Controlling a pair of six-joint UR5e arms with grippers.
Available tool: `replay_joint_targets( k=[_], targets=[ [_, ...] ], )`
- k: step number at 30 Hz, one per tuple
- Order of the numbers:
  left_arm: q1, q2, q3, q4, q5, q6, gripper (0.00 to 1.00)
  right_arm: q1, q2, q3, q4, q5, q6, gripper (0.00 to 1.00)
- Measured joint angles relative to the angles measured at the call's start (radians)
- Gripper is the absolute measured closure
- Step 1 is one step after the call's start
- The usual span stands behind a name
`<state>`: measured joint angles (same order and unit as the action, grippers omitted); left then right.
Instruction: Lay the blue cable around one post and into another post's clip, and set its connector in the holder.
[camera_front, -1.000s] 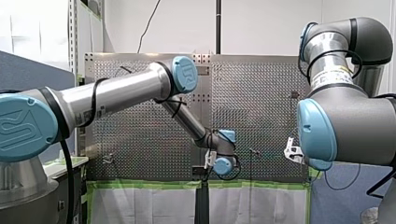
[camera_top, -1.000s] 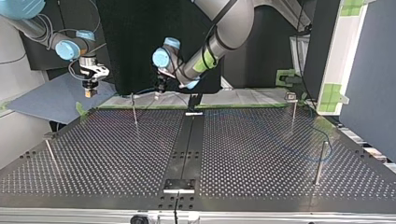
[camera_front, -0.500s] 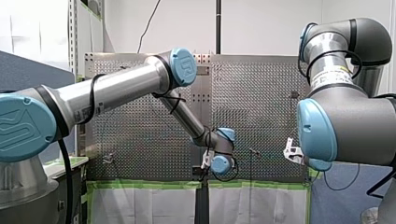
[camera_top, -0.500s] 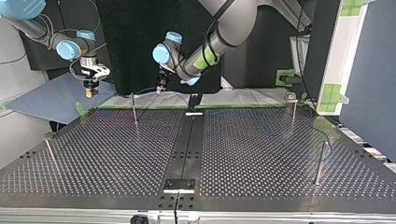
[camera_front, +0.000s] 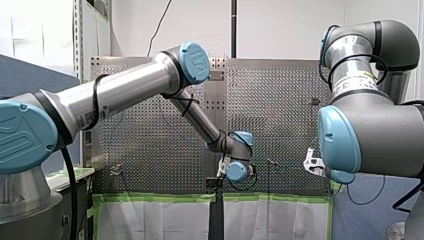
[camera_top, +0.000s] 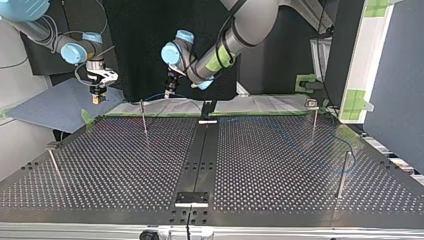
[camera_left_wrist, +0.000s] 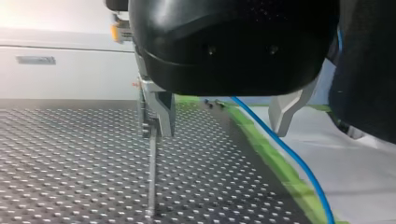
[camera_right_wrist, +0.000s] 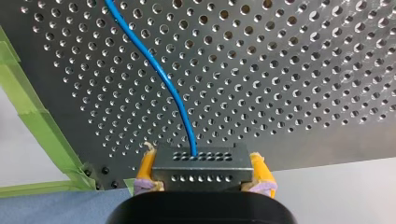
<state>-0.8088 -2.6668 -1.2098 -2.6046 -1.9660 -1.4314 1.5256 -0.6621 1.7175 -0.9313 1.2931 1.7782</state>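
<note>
Blue cable (camera_right_wrist: 163, 79), its connector (camera_right_wrist: 201, 167) clamped between our right fingers (camera_right_wrist: 146, 167) near the table (camera_right_wrist: 280, 70) edge, our left fingers (camera_left_wrist: 164, 112) spread apart with the cable passing between them, its top hidden by our wrist.

Robotics lab test cell. Evidence: my left arm (camera_front: 125, 92) and my right arm (camera_front: 370, 130) over a perforated metal table (camera_top: 125, 165) with thin steel posts (camera_top: 343, 175), green tape (camera_front: 150, 198) on its edge, black curtain (camera_top: 135, 45) upper centre of top view, blue partition (camera_top: 395, 75) at right, white wall (camera_front: 290, 25).
</note>
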Motion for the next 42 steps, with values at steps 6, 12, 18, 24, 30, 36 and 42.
replay_joint_targets(
  k=[6,12,18,24,30,36,42],
  targets=[
    [0.0,0.053,-0.054,0.043,0.009,-0.003,0.0,0.001,0.001,0.0,0.003,0.0,0.0,0.95],
    [-0.001,0.105,-0.105,0.038,0.045,-0.021,0.0,0.001,0.001,0.0,0.006,0.0,0.003,0.95],
    [0.002,0.163,-0.164,-0.014,0.102,-0.052,0.0,0.001,0.003,0.0,0.003,-0.001,0.014,0.95],
    [0.013,0.18,-0.208,-0.064,0.143,-0.078,0.0,0.001,0.004,0.0,0.005,-0.001,0.017,0.95],
    [0.019,0.181,-0.217,-0.117,0.185,-0.084,0.0,0.001,0.006,0.0,0.006,-0.002,0.017,0.95],
    [0.02,0.181,-0.217,-0.169,0.242,-0.089,0.0,0.001,0.007,0.0,0.005,-0.003,0.017,0.95],
    [0.02,0.181,-0.207,-0.183,0.286,-0.101,0.0,0.001,0.007,0.0,0.003,-0.003,0.017,0.95]
  ],
)
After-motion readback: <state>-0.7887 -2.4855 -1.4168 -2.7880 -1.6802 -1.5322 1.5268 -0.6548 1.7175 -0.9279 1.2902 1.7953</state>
